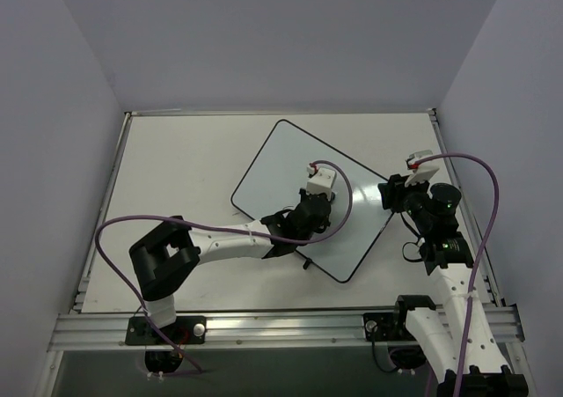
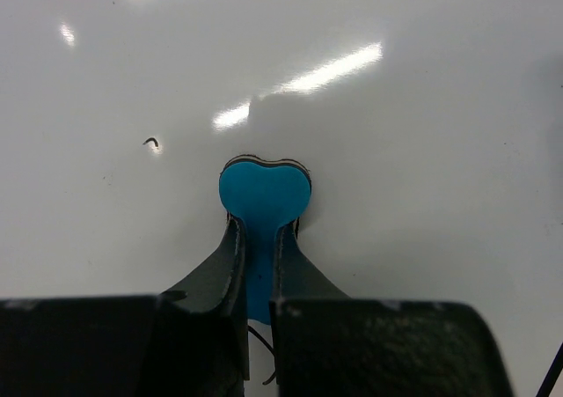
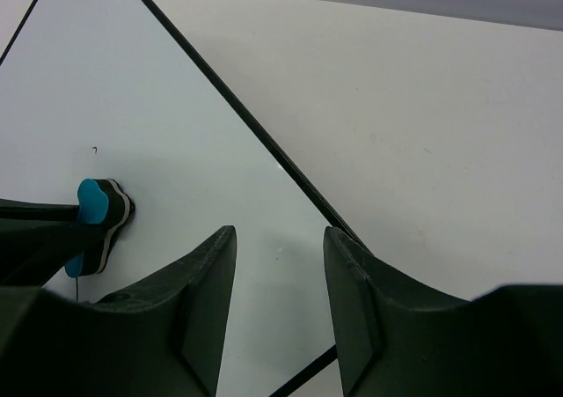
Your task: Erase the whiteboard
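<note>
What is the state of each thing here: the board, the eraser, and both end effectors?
Whiteboard: lies flat on the table, almost clean, a few small dark marks on it.
Blue eraser: gripped, raised off the whiteboard.
Left end effector: shut on the blue eraser.
Right end effector: open, empty, over the whiteboard's rim.

Lit brightly and evenly from overhead, cool white. Streaks of glare on the glossy whiteboard [image 2: 422, 150] just ahead of the left gripper [image 2: 261, 228] and farther out to one side; soft grey shadow directly beyond the blue eraser [image 2: 264, 194] at its tips. Dark and blurred close to the lens on both wrists, sharper toward the tips of the right gripper [image 3: 280, 236]. Clear from above, shadows faint, walls [image 1: 79, 106] splaying outward at the frame edges.
</note>
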